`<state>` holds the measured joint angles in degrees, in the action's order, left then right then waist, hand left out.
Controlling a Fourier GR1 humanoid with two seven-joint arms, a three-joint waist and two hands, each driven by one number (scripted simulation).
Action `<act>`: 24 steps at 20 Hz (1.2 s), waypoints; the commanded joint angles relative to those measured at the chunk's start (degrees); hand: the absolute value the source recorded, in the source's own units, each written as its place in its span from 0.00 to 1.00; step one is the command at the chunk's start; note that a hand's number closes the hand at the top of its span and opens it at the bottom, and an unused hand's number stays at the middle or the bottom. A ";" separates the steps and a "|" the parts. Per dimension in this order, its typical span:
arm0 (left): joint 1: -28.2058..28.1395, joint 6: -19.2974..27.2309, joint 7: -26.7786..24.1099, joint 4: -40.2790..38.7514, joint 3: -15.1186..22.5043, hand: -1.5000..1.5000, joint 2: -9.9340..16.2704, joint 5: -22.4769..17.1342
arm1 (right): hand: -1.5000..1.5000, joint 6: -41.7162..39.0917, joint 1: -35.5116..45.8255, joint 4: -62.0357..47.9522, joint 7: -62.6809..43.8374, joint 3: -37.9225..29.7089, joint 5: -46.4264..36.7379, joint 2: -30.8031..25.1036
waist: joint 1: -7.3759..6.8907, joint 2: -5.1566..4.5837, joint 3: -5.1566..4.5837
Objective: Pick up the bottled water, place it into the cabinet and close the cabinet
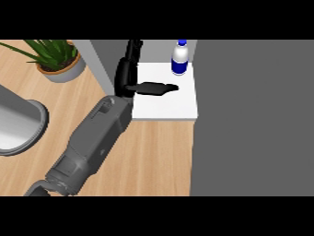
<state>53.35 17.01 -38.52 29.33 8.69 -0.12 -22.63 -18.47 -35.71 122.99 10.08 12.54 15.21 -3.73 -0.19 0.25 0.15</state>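
The bottled water (179,57), clear with a blue cap and blue label, stands upright at the back of the cabinet's white shelf (166,108). My left hand (126,73) is over the shelf's left part. Its fingers (133,48) point straight up along the cabinet's grey left panel (101,60), and its thumb (156,87) sticks out to the right. The hand is open and holds nothing. A gap separates it from the bottle, which is up and to its right. My right hand does not show.
A large dark grey panel (261,120) fills the view's right side, next to the shelf. A potted plant (59,60) stands at the upper left and a tall grey metal cylinder (6,120) at the left, both on the wooden counter (152,156).
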 commanded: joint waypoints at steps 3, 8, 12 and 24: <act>-12.79 -0.09 4.15 15.74 3.34 0.00 0.69 -1.22 | 0.00 0.59 -0.89 -1.20 1.44 0.76 -1.45 0.86 | -2.35 0.98 -0.10; -20.89 0.70 10.96 31.35 7.45 0.00 1.97 -3.05 | 0.00 2.28 0.33 1.59 -2.39 0.70 -0.53 0.69 | -3.06 0.97 -0.11; -30.81 4.69 15.57 47.27 12.71 0.00 2.34 -1.56 | 0.00 1.52 2.03 -2.70 1.06 1.16 -2.33 1.44 | -2.41 0.67 -0.08; -59.69 5.90 20.75 84.19 24.63 0.00 12.93 1.91 | 1.00 -4.42 -1.03 2.14 0.21 3.48 -5.94 -5.93 | -0.34 0.12 -0.14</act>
<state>1.12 23.61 -17.66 105.17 31.00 9.70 -21.25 -19.56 -35.23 124.92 8.99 15.56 11.05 -6.32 -1.14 0.50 0.03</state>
